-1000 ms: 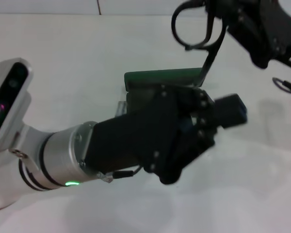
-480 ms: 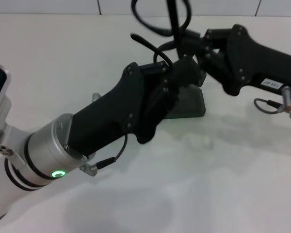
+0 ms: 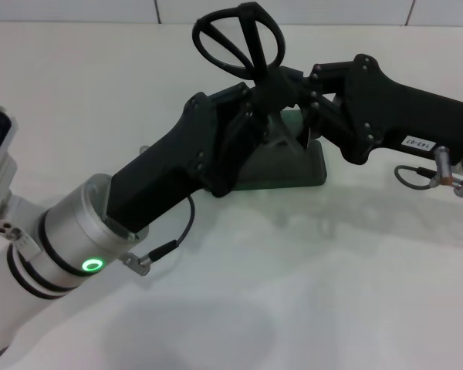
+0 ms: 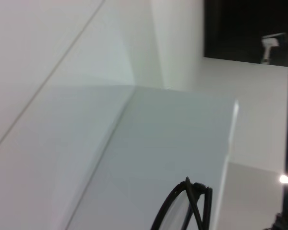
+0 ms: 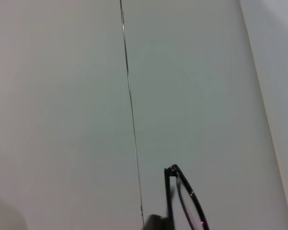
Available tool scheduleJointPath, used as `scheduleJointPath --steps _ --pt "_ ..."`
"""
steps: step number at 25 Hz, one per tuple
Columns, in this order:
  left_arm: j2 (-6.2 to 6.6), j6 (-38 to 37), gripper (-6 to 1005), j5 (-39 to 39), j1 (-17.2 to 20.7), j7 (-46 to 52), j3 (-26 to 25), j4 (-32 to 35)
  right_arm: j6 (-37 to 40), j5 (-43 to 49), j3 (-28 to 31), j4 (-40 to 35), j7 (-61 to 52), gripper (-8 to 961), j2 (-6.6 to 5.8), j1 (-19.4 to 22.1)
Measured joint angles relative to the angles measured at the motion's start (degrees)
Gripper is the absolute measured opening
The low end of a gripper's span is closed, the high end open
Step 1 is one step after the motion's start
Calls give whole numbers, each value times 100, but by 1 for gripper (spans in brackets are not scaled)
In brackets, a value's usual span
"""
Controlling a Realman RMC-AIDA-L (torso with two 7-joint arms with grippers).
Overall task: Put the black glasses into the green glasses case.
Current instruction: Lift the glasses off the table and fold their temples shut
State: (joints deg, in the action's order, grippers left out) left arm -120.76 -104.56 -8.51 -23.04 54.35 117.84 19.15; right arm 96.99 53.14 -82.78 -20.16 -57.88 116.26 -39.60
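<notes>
Black glasses (image 3: 239,38) up in the air above the middle of the white table (image 3: 309,293), frame standing on edge, lens rims fanned out over the point where the two grippers meet.

Largest items first. White table filling the head view; grey seam lines at its far edge. Left arm (image 3: 100,231) reaching in from the near left, silver collar with a lit green ring, black forearm running up toward the centre. Right arm (image 3: 393,108) coming in from the right, black, with a white label and a looped cable beside its wrist.

Green glasses case (image 3: 293,166) lying flat on the table directly under both grippers, mostly covered by them; only its near right part visible. Open or closed: cannot tell.

Left gripper (image 3: 255,104) and right gripper (image 3: 297,92) nose to nose above the case, glasses rising from between them. Which one actually grips the frame: cannot tell. Finger spacing on either gripper: cannot tell, black on black.

Left wrist view: part of the black frame (image 4: 187,206) at the edge, pale wall behind. Right wrist view: one lens rim (image 5: 185,199) against the pale wall and a thin seam line.
</notes>
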Motion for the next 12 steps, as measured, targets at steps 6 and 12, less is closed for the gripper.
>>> scheduleJointPath --steps 6,12 --pt "1 210 40 133 29 150 34 0 -133 1 -125 2 -12 37 -7 -21" --pt "20 213 40 136 28 189 37 -7 -162 -1 -110 3 -10 37 -8 -4"
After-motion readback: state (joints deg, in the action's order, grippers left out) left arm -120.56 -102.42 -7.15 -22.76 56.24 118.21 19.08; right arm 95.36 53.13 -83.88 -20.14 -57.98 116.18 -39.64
